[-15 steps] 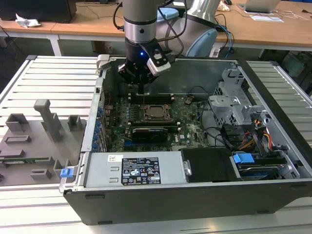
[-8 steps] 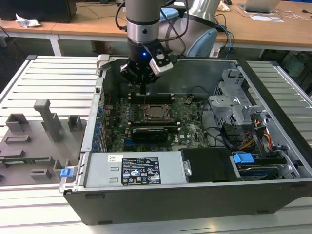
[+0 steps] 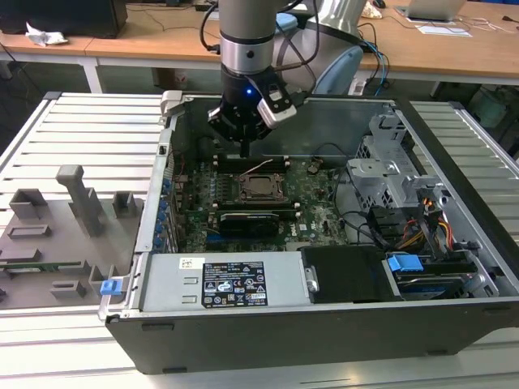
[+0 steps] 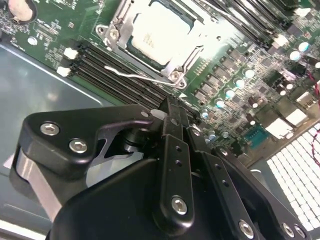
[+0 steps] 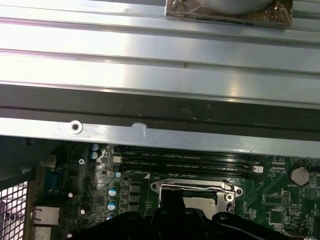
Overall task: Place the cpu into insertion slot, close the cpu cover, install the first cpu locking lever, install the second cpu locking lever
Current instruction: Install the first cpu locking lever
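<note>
My end effector (image 4: pixel 172 112) hangs inside the open computer case (image 3: pixel 268 340), fingers pressed together on nothing, just above the memory slots (image 4: pixel 120 75) beside the socket (image 3: pixel 261 188). The one chip (image 4: pixel 162 35) already sits in the socket with the cover (image 4: pixel 182 62) down over its edges, so I judge the lever step is in hand. One lever (image 4: pixel 137 76) stands loose, and seating it calls for pushing it down and under its catch; I cannot make out a second lever.
</note>
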